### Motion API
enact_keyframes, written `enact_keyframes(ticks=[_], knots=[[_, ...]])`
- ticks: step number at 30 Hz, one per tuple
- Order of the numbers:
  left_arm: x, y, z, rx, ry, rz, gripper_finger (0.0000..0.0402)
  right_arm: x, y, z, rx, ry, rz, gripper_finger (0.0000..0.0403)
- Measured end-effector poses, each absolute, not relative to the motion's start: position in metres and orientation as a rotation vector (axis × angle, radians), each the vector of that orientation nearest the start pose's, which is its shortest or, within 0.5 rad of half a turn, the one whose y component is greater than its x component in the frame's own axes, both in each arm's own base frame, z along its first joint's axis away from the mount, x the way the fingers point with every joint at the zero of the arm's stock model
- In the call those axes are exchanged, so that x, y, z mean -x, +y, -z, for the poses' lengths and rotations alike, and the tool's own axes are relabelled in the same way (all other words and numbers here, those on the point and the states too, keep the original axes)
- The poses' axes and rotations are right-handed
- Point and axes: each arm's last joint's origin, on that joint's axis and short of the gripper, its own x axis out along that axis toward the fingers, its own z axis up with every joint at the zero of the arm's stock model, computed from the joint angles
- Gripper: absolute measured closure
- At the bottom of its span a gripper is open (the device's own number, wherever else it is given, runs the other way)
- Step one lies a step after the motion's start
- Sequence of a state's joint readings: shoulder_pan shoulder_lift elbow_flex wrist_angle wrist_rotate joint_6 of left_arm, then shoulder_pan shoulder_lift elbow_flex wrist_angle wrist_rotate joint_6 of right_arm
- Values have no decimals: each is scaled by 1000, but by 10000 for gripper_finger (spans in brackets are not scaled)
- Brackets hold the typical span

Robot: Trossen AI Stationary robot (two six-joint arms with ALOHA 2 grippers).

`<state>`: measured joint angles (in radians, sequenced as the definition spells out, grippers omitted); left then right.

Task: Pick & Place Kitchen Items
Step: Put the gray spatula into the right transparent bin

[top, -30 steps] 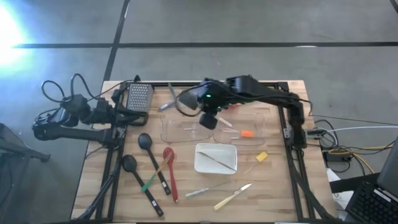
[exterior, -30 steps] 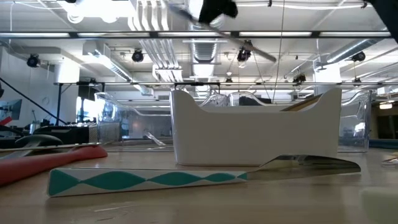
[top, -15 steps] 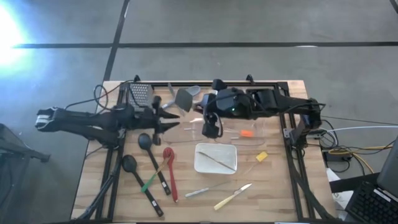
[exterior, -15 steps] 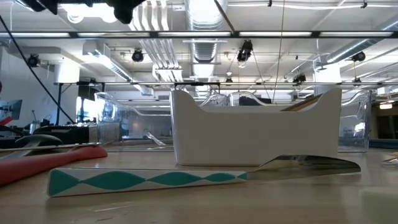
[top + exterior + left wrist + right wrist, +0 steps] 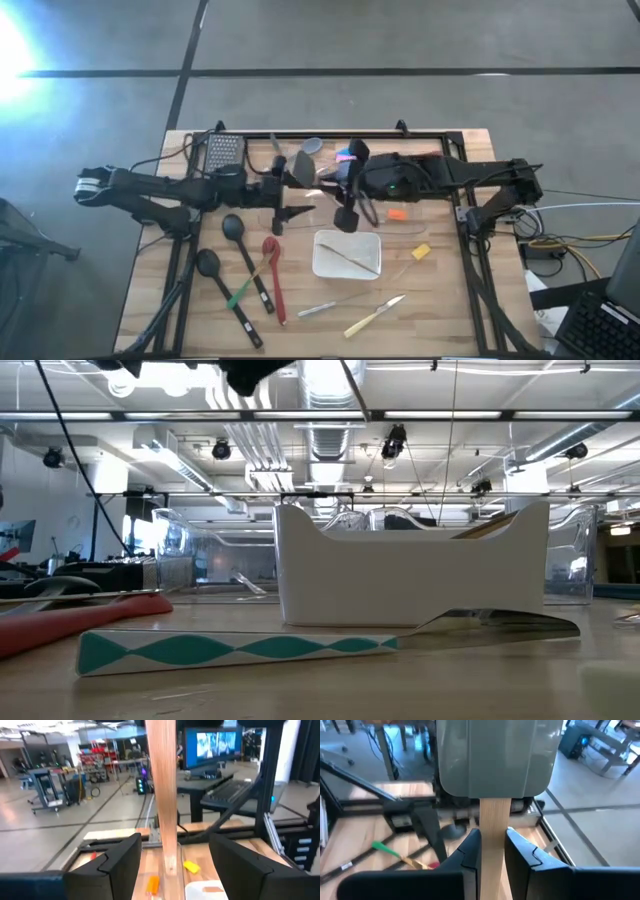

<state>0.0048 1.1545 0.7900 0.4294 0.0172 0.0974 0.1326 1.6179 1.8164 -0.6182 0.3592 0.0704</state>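
A spatula with a grey blade (image 5: 495,757) and a wooden handle (image 5: 162,795) is held up over the table's middle by my right gripper (image 5: 493,847), which is shut on it. In the high view the blade (image 5: 300,172) shows between the two arms. My left gripper (image 5: 172,865) reaches in level from the table's left. It is open, with a finger on either side of the handle and a gap showing on both sides. Black ladles (image 5: 232,228), a red spoon (image 5: 270,247) and small knives (image 5: 375,315) lie flat on the table. My right gripper pinches the wooden handle (image 5: 492,822) between its two fingers, just below the grey blade. The fingers come from the table's right, slanting a little down, and lie across the handle. The spatula is lifted clear with its blade up and its handle hanging below.
A white tray (image 5: 322,262) stands near the table's middle with a thin stick in it. Behind it are clear bins (image 5: 415,205), and an orange piece (image 5: 397,214), and to its right a yellow piece (image 5: 421,251). A dark grater (image 5: 225,152) lies at the far left. A teal-patterned knife (image 5: 235,650) lies near the front.
My left arm has stretched from the table's left edge toward the middle, and its fingers have opened around the spatula's handle. My right gripper has risen over the table's middle with the spatula and tipped up from pointing steeply down to slanting a little down.
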Motion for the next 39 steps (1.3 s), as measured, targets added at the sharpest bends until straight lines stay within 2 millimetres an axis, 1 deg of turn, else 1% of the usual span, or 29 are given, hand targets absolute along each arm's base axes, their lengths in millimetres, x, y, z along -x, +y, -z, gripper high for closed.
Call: enact_keyframes(ticks=[2,5,7,12,14,21,23,26,31,38,39], knots=[[-266,1,-325,-106,-109,7,160,-342,35,-435,27,386,240,360],[-275,1,-326,-117,-142,8,160,-338,34,-431,16,383,245,360],[-282,0,-322,-125,-135,24,160,-337,34,-431,5,378,245,360],[-298,1,-329,-130,-160,33,160,-338,34,-429,3,383,241,360],[-304,1,-327,-134,-139,44,161,-338,35,-428,3,385,241,360],[-308,2,-332,-137,-156,46,168,-338,38,-424,-1,400,213,360],[-309,2,-330,-137,-148,45,182,-338,38,-424,0,401,212,360],[-308,2,-331,-137,-151,45,223,-338,38,-424,-1,402,212,360],[-308,4,-329,-144,-132,39,331,-338,38,-424,7,403,204,360],[-301,10,-331,-154,-74,28,333,-338,38,-423,4,407,205,359],[-299,10,-331,-158,-63,26,333,-338,38,-423,2,408,205,354]])
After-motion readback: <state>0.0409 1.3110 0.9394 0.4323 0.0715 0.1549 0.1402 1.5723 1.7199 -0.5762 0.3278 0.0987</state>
